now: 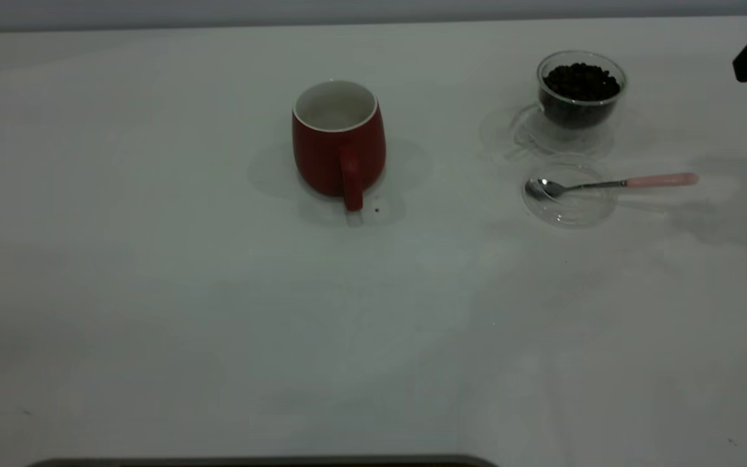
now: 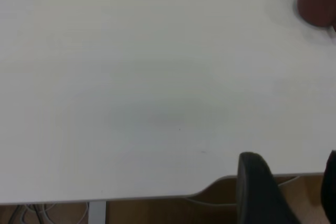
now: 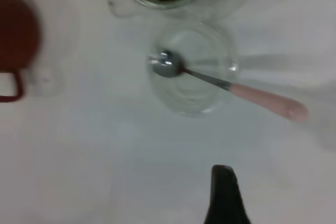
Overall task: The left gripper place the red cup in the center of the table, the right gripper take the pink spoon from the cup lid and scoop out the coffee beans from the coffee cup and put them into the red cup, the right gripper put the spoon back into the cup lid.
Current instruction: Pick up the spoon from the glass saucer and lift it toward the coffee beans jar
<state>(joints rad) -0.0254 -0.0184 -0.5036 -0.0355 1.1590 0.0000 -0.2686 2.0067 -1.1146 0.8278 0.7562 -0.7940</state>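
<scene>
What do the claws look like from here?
Little shows. The right claw appears as one black, wedge-shaped finger narrowing to a rounded tip. The left claw shows matte black, rounded fingers. No cables or markings are visible on either.

You had a wide white counter filling nearly everything, with soft overlapping shadows lying across it. A pale grey wall ran behind its far edge. Past its rounded corner, brown floor and loose cables showed.
</scene>
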